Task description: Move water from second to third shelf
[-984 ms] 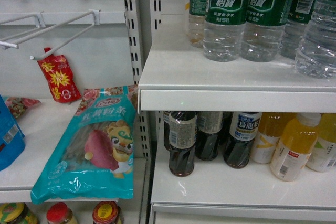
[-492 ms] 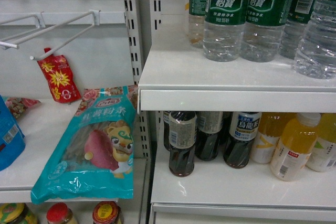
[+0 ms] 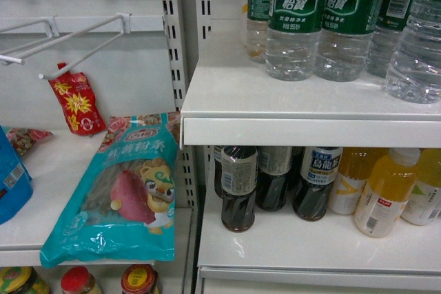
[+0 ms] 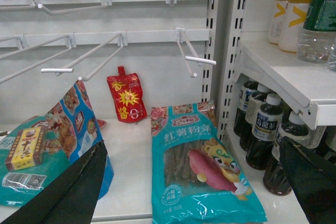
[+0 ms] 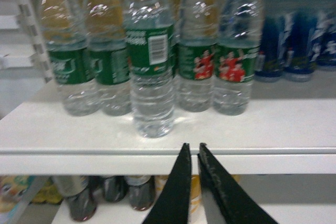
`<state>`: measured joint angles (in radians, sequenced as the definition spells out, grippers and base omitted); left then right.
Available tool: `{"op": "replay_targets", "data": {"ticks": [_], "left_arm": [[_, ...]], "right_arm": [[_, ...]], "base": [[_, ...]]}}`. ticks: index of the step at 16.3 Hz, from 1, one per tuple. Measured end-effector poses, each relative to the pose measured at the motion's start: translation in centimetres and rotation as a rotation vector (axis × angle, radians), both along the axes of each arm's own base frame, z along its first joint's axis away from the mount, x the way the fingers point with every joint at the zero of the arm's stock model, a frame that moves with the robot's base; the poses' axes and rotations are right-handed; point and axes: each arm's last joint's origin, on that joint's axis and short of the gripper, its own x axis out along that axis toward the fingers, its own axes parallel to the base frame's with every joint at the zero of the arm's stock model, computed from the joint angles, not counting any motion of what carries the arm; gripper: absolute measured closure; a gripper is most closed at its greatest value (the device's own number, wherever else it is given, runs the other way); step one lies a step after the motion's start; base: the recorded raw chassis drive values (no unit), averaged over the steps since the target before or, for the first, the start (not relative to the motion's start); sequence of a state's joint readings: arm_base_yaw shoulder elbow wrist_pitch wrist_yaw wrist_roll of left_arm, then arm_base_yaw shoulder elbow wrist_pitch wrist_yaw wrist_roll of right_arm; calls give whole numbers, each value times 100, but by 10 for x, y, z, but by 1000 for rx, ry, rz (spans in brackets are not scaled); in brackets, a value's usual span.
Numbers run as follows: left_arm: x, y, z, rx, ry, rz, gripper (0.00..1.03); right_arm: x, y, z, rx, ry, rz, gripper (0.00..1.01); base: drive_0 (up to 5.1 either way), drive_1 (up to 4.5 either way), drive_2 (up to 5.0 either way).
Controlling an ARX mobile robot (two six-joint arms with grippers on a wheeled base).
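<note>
at centre of right wrist view: water bottle (image 5: 152, 72) stands forward of row of green-labelled bottles, upright on upper shelf (image 5: 262, 129), barcode facing camera. right gripper (image 5: 191, 153) at lower centre, fingers nearly together, holding nothing, short of shelf edge, apart from bottle. left gripper (image 4: 194, 182): dark fingers at lower left and lower right corners of its view, spread wide, empty, facing teal snack bag (image 4: 202, 163). head view: water at upper right, dark-drink bottles (image 3: 239, 187) on lower shelf (image 3: 310, 246) beneath. progress: nothing grasped; approach, grip, lift, transfer all remain.
</note>
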<state>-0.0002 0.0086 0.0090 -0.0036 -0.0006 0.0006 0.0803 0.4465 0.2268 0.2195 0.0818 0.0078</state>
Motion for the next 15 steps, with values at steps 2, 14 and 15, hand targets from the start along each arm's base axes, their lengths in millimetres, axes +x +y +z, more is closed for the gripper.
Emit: {"op": "replay_targets", "data": {"ticks": [2, 14, 15], "left_arm": [[0, 0, 0, 0, 0, -1, 5], [0, 0, 0, 0, 0, -1, 5], [0, 0, 0, 0, 0, 0, 5]], "right_arm": [[-2, -5, -7, -6, 8, 11, 99], [-34, -8, -53, -6, -22, 1, 99], [-33, -8, -56, -6, 2, 2, 99]], "base": [[0, 0, 0], [0, 0, 0], [0, 0, 0]]}}
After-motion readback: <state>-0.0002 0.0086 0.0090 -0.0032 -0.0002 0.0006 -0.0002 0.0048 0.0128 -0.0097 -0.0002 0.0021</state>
